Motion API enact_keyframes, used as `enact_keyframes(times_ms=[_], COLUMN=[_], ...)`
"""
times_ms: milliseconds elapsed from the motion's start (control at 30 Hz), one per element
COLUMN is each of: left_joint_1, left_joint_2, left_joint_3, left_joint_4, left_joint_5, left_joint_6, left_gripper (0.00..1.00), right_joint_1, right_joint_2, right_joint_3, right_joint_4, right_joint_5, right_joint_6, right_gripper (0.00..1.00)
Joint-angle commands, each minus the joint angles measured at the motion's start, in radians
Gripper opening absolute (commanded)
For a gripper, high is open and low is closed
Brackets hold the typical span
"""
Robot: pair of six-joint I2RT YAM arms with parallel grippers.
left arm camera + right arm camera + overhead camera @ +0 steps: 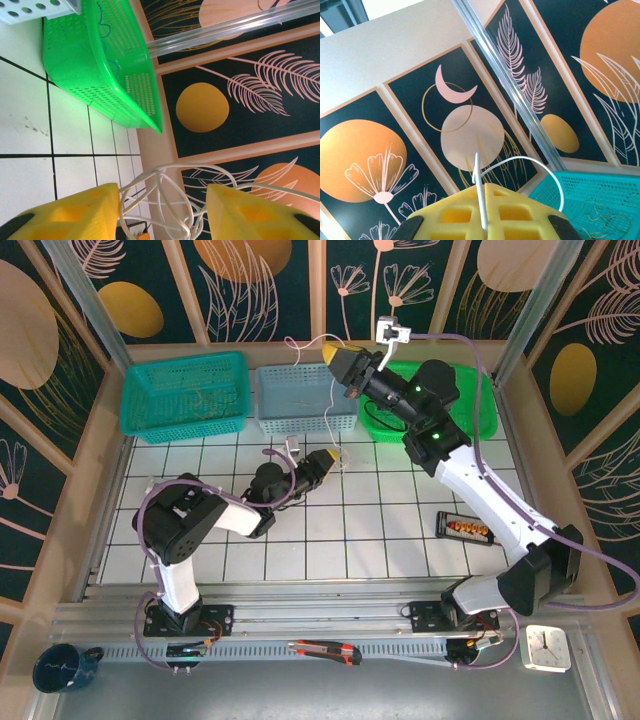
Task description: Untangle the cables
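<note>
Centrally, the left hand (pixel 325 462) stands released, cables (pixel 165 197) looping loosely within it; at top centre, the raised right hand (pixel 343 368) is clenched on a white strand of them.

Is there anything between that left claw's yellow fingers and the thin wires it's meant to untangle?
Nothing visible. The cables loop right in the open gap of the left gripper, with no other object between. The right gripper is shut on one white strand of them.

Cables (pixel 328 418) above white tiled table (pixel 380 530)
</note>
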Motion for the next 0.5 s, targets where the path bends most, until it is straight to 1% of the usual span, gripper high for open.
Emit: enact_keyframes(times_ms=[0,67,133,233,333,433,467], left_joint_1=[-0.009,-0.012,-0.015,-0.018,-0.017,-0.018,-0.017], left_joint_2=[0.019,0.026,0.034,0.043,0.043,0.033,0.025], left_joint_3=[0.028,0.031,0.037,0.038,0.025,-0.002,-0.017], left_joint_4=[0.040,0.043,0.052,0.065,0.079,0.093,0.097], left_joint_5=[0.025,0.031,0.036,0.038,0.028,0.007,-0.004], left_joint_6=[0.021,0.024,0.026,0.026,0.024,0.028,0.031], left_gripper=[0.51,0.48,0.40,0.22,0.00,0.00,0.00], right_joint_1=[0.020,0.025,0.028,0.027,0.011,-0.019,-0.063], right_joint_2=[0.003,0.011,0.017,0.016,0.006,-0.018,-0.030], right_joint_3=[-0.006,-0.002,0.001,0.007,0.010,-0.006,-0.018], right_joint_4=[0.071,0.073,0.073,0.063,0.053,0.056,0.057], right_joint_5=[-0.019,-0.021,-0.021,-0.014,-0.010,-0.016,-0.017], right_joint_6=[0.023,0.024,0.024,0.015,0.007,0.024,0.034], right_gripper=[0.00,0.00,0.00,0.00,0.00,0.00,0.00])
